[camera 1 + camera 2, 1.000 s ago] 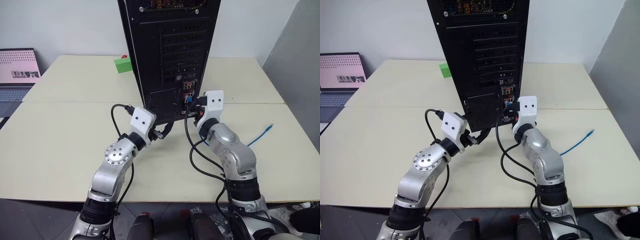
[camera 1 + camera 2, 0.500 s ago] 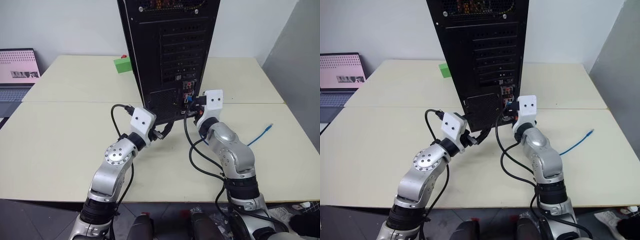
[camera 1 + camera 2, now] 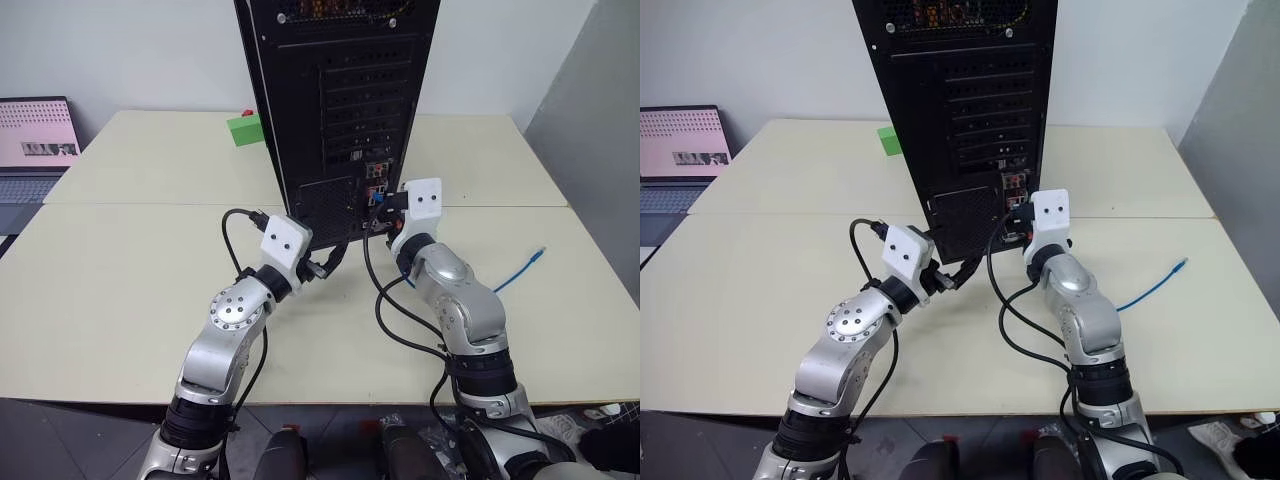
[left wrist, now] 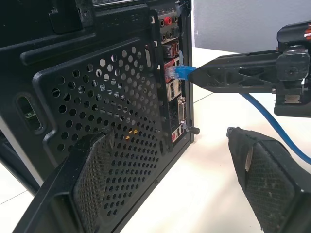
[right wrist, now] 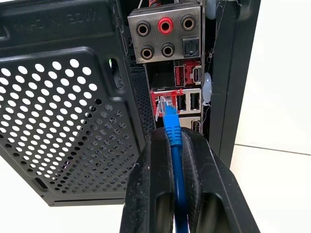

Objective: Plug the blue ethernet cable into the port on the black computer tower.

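The blue ethernet cable (image 5: 173,141) is pinched in the right pincer (image 5: 171,145), its clear plug tip at the port (image 5: 161,104) on the black computer tower (image 3: 340,100). The head views add the cable's far end trailing across the worktop (image 3: 120,290). The left pincer (image 4: 170,179) stands spread beside the tower's mesh grille (image 4: 112,126).

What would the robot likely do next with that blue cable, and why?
Probably let go of it: the right gripper is shut on the blue ethernet cable, and its clear plug sits at the port mouth on the black computer tower.
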Tool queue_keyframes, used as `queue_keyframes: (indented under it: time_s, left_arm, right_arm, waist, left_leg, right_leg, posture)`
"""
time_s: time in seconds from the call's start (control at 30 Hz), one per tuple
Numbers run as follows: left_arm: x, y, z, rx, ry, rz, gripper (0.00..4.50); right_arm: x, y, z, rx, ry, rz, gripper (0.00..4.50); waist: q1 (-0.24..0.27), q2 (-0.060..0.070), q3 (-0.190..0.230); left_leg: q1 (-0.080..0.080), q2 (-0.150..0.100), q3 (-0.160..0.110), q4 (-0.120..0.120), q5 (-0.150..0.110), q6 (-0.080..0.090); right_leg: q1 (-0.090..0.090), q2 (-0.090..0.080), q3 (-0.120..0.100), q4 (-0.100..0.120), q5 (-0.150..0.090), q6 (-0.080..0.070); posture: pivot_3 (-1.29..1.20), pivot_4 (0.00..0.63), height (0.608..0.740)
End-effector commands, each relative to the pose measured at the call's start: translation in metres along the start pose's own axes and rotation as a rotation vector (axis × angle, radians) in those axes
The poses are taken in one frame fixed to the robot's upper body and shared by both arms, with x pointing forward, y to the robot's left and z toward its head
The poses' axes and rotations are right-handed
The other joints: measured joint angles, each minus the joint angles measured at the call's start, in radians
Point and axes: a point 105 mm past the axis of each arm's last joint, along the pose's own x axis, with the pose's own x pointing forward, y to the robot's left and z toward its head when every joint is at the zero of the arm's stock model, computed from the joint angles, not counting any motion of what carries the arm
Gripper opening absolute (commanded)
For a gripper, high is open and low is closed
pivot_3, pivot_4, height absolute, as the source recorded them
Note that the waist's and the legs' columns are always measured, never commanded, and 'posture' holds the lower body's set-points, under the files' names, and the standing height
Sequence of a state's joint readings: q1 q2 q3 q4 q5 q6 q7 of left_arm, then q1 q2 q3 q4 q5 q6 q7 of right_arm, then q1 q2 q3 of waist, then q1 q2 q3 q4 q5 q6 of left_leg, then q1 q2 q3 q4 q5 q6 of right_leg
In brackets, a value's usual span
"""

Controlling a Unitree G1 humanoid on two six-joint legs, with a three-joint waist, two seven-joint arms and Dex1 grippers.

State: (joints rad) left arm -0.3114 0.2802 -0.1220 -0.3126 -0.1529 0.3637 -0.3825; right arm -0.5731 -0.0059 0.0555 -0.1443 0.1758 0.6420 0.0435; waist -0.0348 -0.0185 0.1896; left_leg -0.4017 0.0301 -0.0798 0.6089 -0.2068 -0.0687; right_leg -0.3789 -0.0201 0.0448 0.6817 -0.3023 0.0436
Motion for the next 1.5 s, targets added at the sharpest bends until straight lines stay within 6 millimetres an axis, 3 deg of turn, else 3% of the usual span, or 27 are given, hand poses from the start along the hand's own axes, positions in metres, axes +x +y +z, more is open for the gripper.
queue_keyframes:
  time_s: [0.03,0.4,1.17,1.23,1.33,1.5]
  left_arm:
    - [-0.001,-0.003,0.017,0.032,-0.065,-0.001,3.93]
    - [0.0,-0.005,0.018,0.025,-0.073,0.0,3.93]
    - [-0.001,-0.006,0.017,0.025,-0.077,0.008,3.93]
    - [-0.001,-0.004,0.017,0.026,-0.074,0.011,3.93]
    - [-0.002,-0.002,0.016,0.029,-0.067,0.016,3.93]
    - [-0.005,0.002,0.014,0.031,-0.042,0.006,3.93]
  right_arm:
    - [0.003,0.005,0.016,-0.025,-0.048,0.012,0.0]
    - [0.01,0.015,0.027,-0.032,-0.057,0.047,0.0]
    - [0.014,0.015,0.022,-0.043,-0.034,0.097,0.0]
    - [0.01,0.012,0.018,-0.056,-0.025,0.109,0.69]
    - [0.002,0.005,0.014,-0.075,-0.014,0.137,1.05]
    - [-0.019,-0.003,0.015,-0.124,-0.013,0.22,2.18]
  waist:
    - [0.0,0.0,0.0]
    - [-0.007,0.0,0.0]
    - [-0.027,0.0,0.0]
    - [-0.026,0.0,0.0]
    - [-0.021,0.0,0.0]
    - [-0.013,0.0,0.0]
  left_leg:
    - [0.0,0.0,0.0,0.0,0.0,0.0]
    - [0.0,0.0,0.0,0.0,0.0,0.0]
    - [0.001,0.001,0.0,0.0,0.0,0.0]
    - [0.001,0.001,0.0,0.0,0.0,0.0]
    - [0.0,0.001,0.0,0.0,0.0,0.0]
    - [-0.002,0.0,0.0,0.0,0.0,0.0]
  right_leg:
    - [0.0,0.0,0.0,0.0,0.0,0.0]
    - [0.0,0.0,0.0,0.0,0.0,0.0]
    - [-0.001,0.001,0.001,0.0,0.0,0.0]
    - [-0.001,0.001,0.001,0.0,0.0,0.0]
    - [-0.001,0.001,0.001,0.0,0.0,0.0]
    - [-0.001,0.0,0.001,-0.001,0.0,0.0]
  posture:
    - [0.0,0.15,0.74]
    - [0.0,0.15,0.74]
    - [0.0,0.15,0.74]
    - [0.0,0.15,0.74]
    - [0.0,0.15,0.74]
    - [0.0,0.15,0.74]
